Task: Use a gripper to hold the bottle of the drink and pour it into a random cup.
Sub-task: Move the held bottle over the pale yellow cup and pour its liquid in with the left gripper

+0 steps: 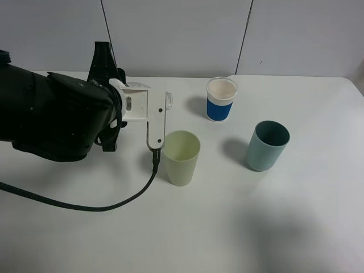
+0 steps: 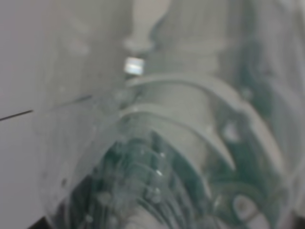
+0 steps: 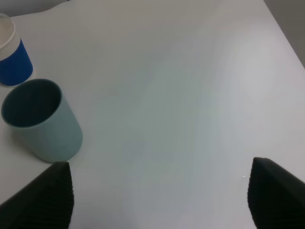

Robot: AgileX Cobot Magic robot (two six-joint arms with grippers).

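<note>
My left gripper [image 1: 159,119], a white jaw piece on the bulky black arm, is shut on the bottle of the drink [image 1: 169,102]. Only the bottle's clear neck end shows past the jaw, just above and left of the cup [image 1: 182,157]. The cup is a pale yellow-green tumbler, standing upright at the table's middle. In the left wrist view the clear bottle [image 2: 181,143], with dark green behind it, fills the frame, blurred and very close. My right gripper [image 3: 159,195] is open and empty, high over bare table; it is out of the exterior view.
A teal-green tumbler [image 1: 267,145] stands right of the cup and also shows in the right wrist view [image 3: 43,121]. A white cup with a blue band [image 1: 220,99] stands behind, also in the right wrist view [image 3: 12,57]. A black cable [image 1: 114,203] trails over the front left table.
</note>
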